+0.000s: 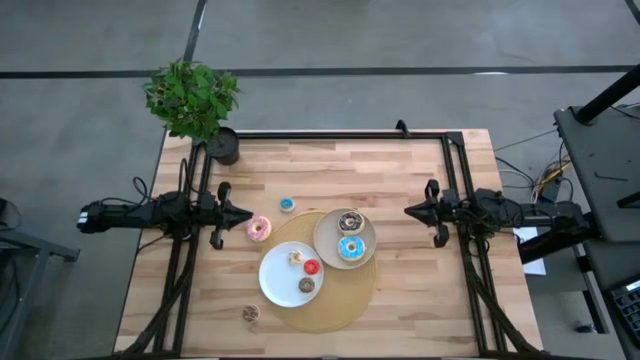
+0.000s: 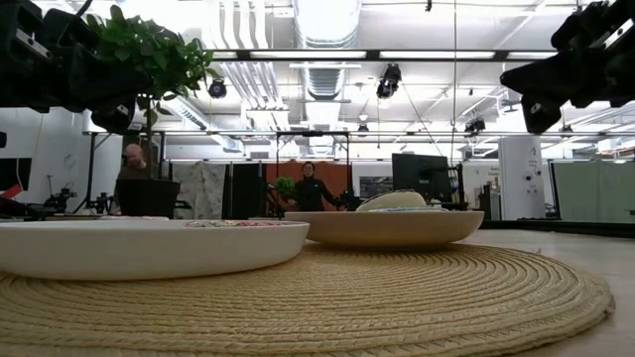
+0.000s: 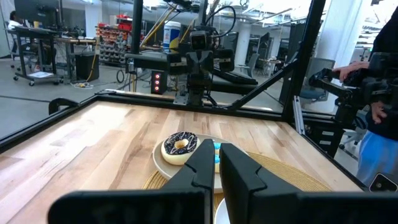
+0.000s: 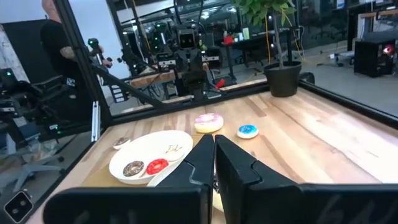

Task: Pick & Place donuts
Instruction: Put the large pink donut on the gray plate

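Both arms wait apart — left gripper point(image 1: 243, 215) and right gripper point(image 1: 410, 211) closed, holding nothing. The pink donut point(image 1: 259, 228) lies beside the left one — likely the next pick.

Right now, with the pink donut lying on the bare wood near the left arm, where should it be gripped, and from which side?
Across the ring of the pink donut, coming straight down. It lies flat on the table, clear of the woven mat, beside the left gripper, whose fingers look shut and would need opening first.
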